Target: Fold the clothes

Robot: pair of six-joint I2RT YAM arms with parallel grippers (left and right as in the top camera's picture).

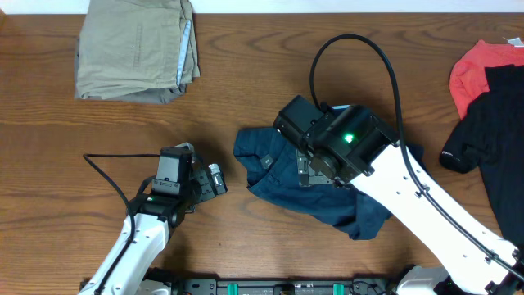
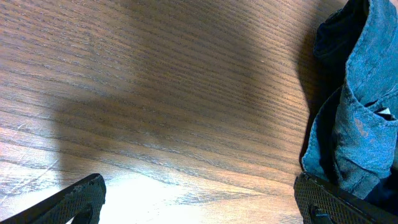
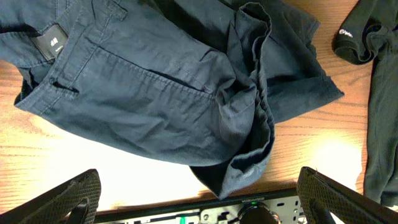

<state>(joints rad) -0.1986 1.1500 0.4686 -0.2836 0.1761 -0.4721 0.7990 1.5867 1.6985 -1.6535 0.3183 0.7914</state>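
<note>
Hovering with the right gripper (image 3: 196, 186) spread wide and empty straight over the shorts (image 3: 155, 93) at frame centre; long axis upper left to lower right, waistband and label upper left, navy cloth rumpled, one leg bunched; further left, left gripper (image 2: 199, 186) also open, just beside the cloth's left edge.

navy shorts (image 1: 264, 164), khaki garment (image 1: 131, 49), red garment (image 1: 476, 72), black garment (image 1: 501, 131), wood-grain brown table (image 1: 246, 78).
</note>
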